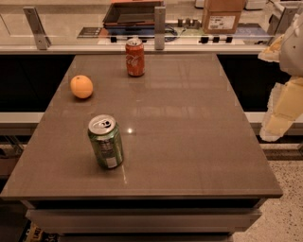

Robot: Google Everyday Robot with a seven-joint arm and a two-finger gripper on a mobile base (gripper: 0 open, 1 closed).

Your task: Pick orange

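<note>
The orange (82,86) is a small round orange fruit lying on the left side of the brown table (189,142), towards the back. My gripper (277,124) hangs at the right edge of the view, beside and just past the table's right edge, far from the orange. Nothing shows in its hold.
A red cola can (135,57) stands upright at the back middle of the table. A green can (106,141) stands upright in front of the orange, left of centre. Behind the table runs a counter with a glass rail, a cardboard box (222,16) and a dark tray (132,13).
</note>
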